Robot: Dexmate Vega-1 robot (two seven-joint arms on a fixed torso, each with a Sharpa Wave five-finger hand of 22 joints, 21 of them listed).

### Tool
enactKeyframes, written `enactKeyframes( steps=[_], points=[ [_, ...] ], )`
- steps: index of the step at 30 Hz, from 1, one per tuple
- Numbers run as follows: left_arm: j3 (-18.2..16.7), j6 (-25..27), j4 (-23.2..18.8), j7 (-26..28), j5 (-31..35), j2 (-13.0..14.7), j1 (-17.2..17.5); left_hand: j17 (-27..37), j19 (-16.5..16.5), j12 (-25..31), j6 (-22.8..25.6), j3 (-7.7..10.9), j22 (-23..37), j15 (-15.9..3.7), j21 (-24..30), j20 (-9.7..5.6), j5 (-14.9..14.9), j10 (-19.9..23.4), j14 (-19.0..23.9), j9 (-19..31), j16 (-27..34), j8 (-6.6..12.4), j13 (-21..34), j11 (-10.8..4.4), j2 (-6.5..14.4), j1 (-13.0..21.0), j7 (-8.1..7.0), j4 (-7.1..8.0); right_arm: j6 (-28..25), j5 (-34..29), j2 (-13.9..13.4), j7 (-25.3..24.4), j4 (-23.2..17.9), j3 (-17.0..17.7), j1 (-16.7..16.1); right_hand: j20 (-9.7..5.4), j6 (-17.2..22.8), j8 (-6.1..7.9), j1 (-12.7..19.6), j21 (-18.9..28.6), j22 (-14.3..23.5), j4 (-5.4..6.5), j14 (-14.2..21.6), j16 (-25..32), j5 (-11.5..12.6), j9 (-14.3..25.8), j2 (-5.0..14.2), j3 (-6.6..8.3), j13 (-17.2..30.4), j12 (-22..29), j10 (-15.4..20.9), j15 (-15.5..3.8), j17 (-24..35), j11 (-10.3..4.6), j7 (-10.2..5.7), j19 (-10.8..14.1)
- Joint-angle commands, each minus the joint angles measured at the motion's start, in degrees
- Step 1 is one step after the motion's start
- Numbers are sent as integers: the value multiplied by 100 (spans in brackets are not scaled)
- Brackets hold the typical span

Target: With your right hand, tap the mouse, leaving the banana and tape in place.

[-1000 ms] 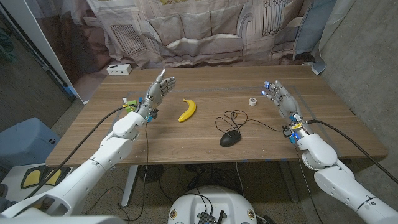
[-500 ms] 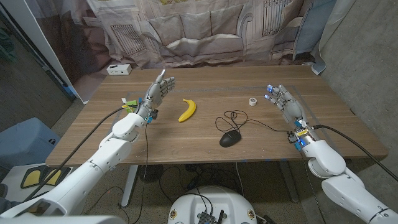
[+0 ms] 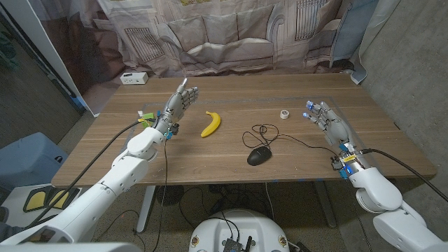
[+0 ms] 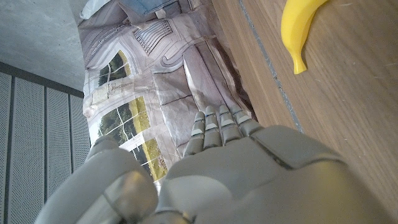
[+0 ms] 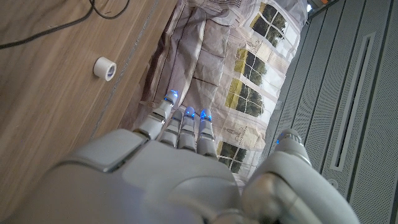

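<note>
- Black mouse (image 3: 259, 156) sits near the wooden table's (image 3: 210, 171) front edge, about mid-width; its thin black cord (image 3: 269, 134) loops behind it and runs off toward your right arm.
- Your right hand (image 3: 325, 120) is raised over the table's right side, fingers straight and apart, holding nothing. It is well apart from the mouse, off to its right and a little farther back.
- Right wrist view: fingertips (image 5: 185, 114) glow blue, pointing at the printed backdrop (image 5: 230, 68); the tape roll (image 5: 104, 68) lies on the wood beside them.
- Small white tape roll (image 3: 284, 113) lies flat behind the mouse, between it and the table's far edge, left of your right hand.
- Yellow banana (image 3: 211, 124) lies left of the mouse, well apart from it; its tip also shows in the left wrist view (image 4: 301, 28).
- Your left hand (image 3: 179, 103) is up just left of the banana, fingers extended and spread, holding nothing, not touching the fruit.
- White box (image 3: 134, 78) rests at the far left corner.
</note>
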Motion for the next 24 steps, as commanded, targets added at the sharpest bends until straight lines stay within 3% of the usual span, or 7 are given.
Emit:
enactKeyframes(
  steps=[1,24],
  points=[
    [7,68,-131,58,59,82,68,7,13,25,66,25,25,19,-6,8,-7,64,42,28,-1,10,2,1,-12,51,9,-37,60,-176,132,-33,-249,237,-478,-17,59,3,52,1,12,-26,62,33,29,33,25,14,8,11,74,-9,12,-16,-14,72],
    [-45,-92,-101,-137,26,178,135,8,24,24,70,25,24,19,-16,19,-17,95,69,29,-11,-6,-12,-1,1,75,-15,-59,208,-1221,637,-357,-610,360,-989,-27,140,9,69,-29,15,-40,71,8,31,33,30,1,9,2,148,-26,13,-69,-56,97]
  ],
)
